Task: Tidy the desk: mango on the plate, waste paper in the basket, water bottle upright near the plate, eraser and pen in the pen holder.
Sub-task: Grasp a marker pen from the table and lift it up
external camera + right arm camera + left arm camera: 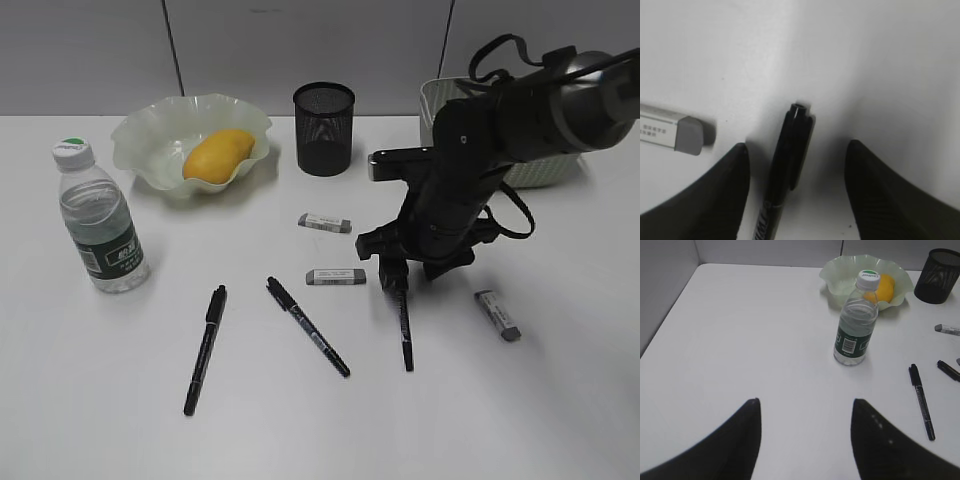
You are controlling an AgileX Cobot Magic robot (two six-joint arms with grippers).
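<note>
The mango (217,155) lies in the plate (150,130). The water bottle (98,220) stands upright in front of the plate. The pen holder (324,128) stands at the back centre. Three black pens (205,348) (308,327) (405,325) and three grey erasers (325,222) (336,276) (497,314) lie on the table. My right gripper (797,145) is open and low, its jaws either side of the right pen's (792,132) top end, with an eraser (670,132) beside it. My left gripper (806,401) is open and empty above bare table. No waste paper shows.
The basket (545,172) stands at the back right, mostly hidden behind my right arm. The left wrist view shows the bottle (855,330), the plate (840,277), the pen holder (937,275) and a pen (921,401). A grey wall runs behind the table.
</note>
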